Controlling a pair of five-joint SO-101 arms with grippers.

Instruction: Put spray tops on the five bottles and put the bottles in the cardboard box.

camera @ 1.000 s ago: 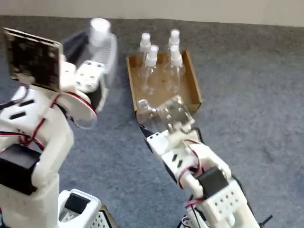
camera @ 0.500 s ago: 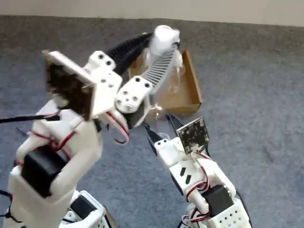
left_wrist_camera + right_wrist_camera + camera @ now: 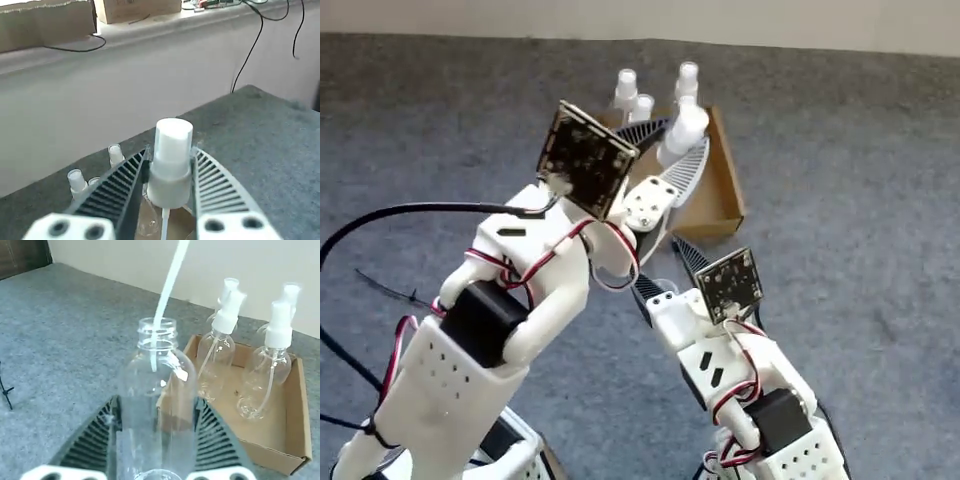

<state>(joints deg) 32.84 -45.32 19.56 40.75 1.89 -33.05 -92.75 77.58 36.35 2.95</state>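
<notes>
**Spray top over fifth bottle, just short of the box**

Cardboard box (image 3: 725, 200) holds four capped bottles (image 3: 265, 370), all upright. Left gripper (image 3: 170, 152) sits raised above the box's near edge, clamped on the spray top (image 3: 172, 145). Right gripper (image 3: 157, 402), just in front of the box, is closed around the open bottle (image 3: 155, 390), which stands upright. The top's dip tube (image 3: 167, 295) hangs into that bottle's neck.

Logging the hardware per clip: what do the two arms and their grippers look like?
Left arm and right arm: white plastic, black servo blocks, red-and-white wires, a dark circuit board at each wrist. Left gripper and right gripper: black ribbed, tapering fingers.
</notes>
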